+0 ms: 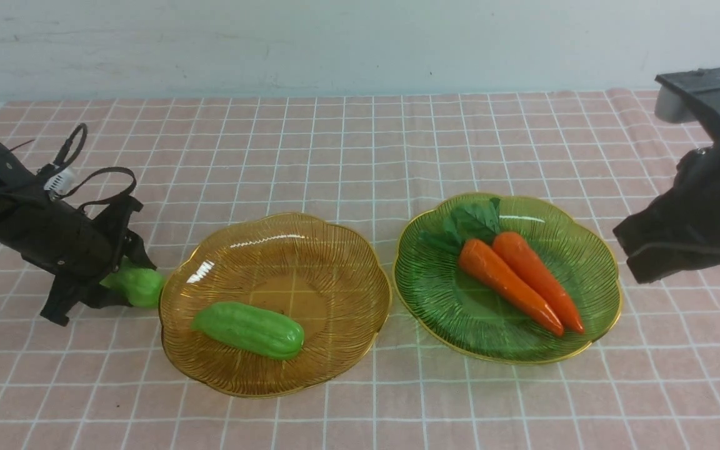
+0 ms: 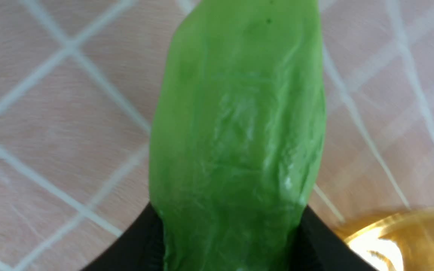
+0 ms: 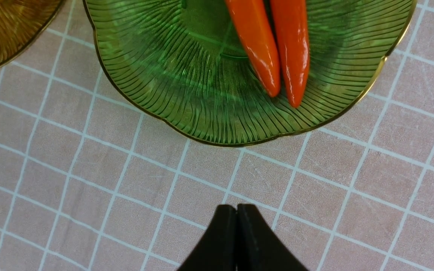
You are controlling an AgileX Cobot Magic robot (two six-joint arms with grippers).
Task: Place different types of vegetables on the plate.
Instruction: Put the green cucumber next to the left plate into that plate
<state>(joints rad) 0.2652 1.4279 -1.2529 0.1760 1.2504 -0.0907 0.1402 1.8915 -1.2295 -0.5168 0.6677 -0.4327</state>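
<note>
My left gripper (image 1: 113,284) is shut on a light green gourd (image 1: 138,285) at the left rim of the amber plate (image 1: 360,325); the gourd fills the left wrist view (image 2: 236,131), held between black fingers (image 2: 315,241). A second green gourd (image 1: 249,329) lies in the amber plate. Two orange carrots (image 1: 519,281) with dark green tops lie side by side in the green plate (image 1: 597,262), also in the right wrist view (image 3: 273,49). My right gripper (image 3: 236,210) is shut and empty, raised over the cloth to the right of the green plate (image 3: 156,75).
A pink checked cloth (image 1: 360,144) covers the table, with a pale wall behind. The amber plate's rim shows in both wrist views (image 2: 386,233) (image 3: 9,37). The right arm (image 1: 697,212) hangs at the right edge.
</note>
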